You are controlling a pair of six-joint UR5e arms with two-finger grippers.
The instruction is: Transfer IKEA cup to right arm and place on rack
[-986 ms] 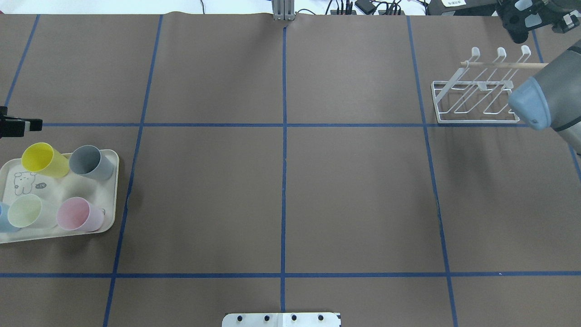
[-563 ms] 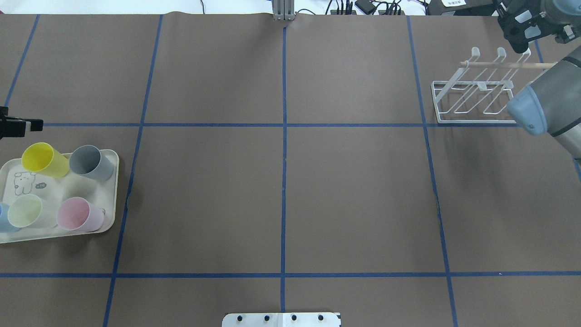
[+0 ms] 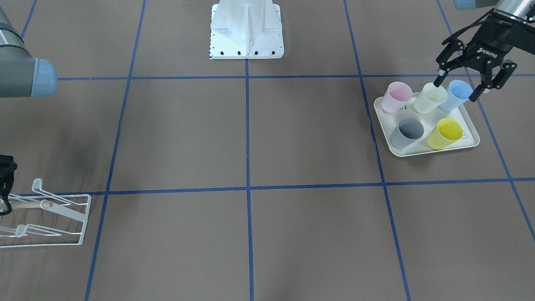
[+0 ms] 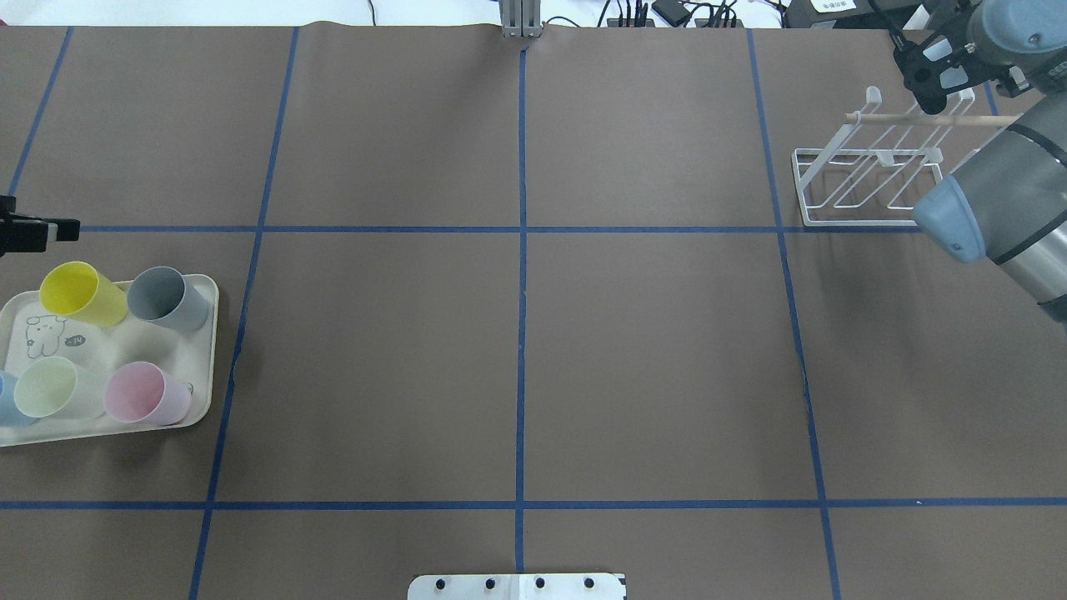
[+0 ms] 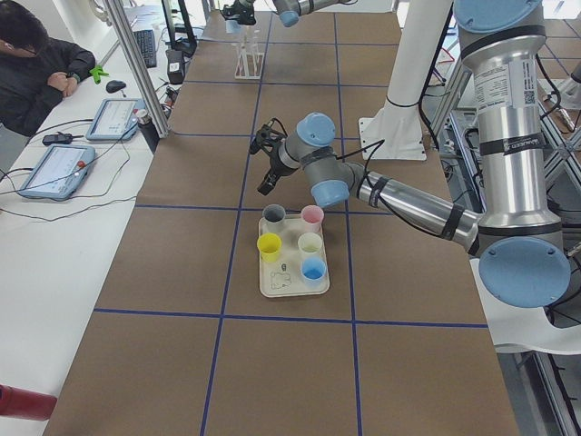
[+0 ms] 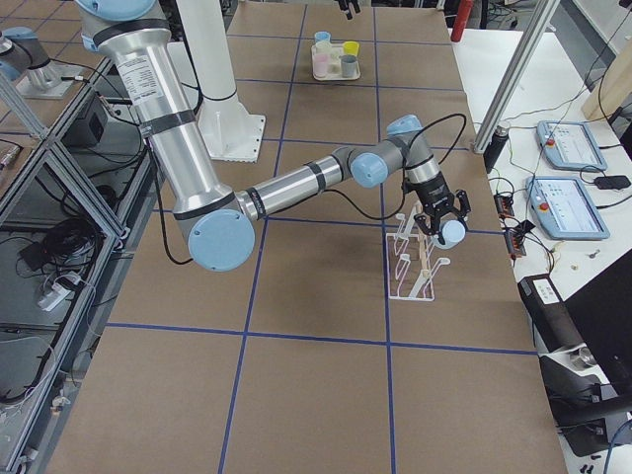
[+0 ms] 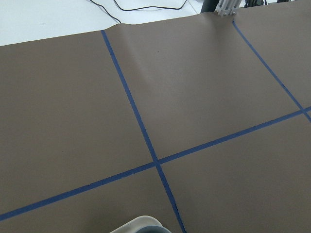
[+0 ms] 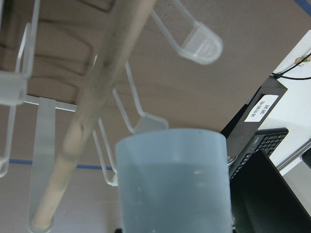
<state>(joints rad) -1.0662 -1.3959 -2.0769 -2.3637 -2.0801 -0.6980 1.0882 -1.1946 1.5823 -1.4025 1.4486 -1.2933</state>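
Note:
A pale blue IKEA cup (image 8: pixel 172 187) fills the lower part of the right wrist view, with my right gripper (image 4: pixel 934 90) shut on it. It hangs just above the white wire rack (image 4: pixel 867 182), close to the upturned prong tips and the wooden rod (image 8: pixel 97 102). In the exterior right view the cup (image 6: pixel 453 233) sits over the rack's (image 6: pixel 415 269) far end. My left gripper (image 3: pixel 457 87) stands open and empty above the back of the cream tray (image 3: pixel 418 153), over the pale green cup (image 3: pixel 430 97) and the blue cup (image 3: pixel 457 94).
On the tray (image 4: pixel 210 333) stand yellow (image 4: pixel 82 293), grey (image 4: pixel 167 297), pink (image 4: pixel 146 393) and pale green (image 4: pixel 50 387) cups, openings up. The white robot base (image 3: pixel 246 33) stands at mid-table. A person (image 5: pixel 36 64) sits beside tablets at the side bench.
The right arm has come down a little, bringing its gripper and the cup lower over the rack. The left gripper and tray cups have not moved.

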